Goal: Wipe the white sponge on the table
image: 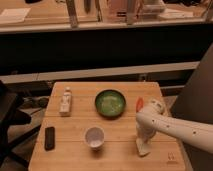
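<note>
While my arm [175, 127] reaches in from the right edge of the camera view, my gripper [142, 141] points down at the table [120, 160], to the right of the white cup [94, 137] and close to the table's front-right corner. The claw is shut, but I can't tell whether it has hold of anything; the wrist covers it from this angle.

White sponge [142, 148] sits directly under the gripper, flat on the wood, right of the cup and a bit nearer the front edge than it. Sponge and claw look to be touching, but I can't tell if it's a grip or just pressing down.

Everything else, placed from the cup: green bowl [110, 103] is behind it and slightly right, apart from it. Whitish bottle-shaped object [65, 101] lies behind-left, lengthwise front to back. Small black flat device [49, 137] is left of the cup, near the table's left edge. Small orange-red object [139, 103] is behind-right, just right of the bowl and beside my arm's elbow housing. Small dark mark [171, 160] on the wood is far right of the cup, by the front-right corner, just right of the sponge
</note>
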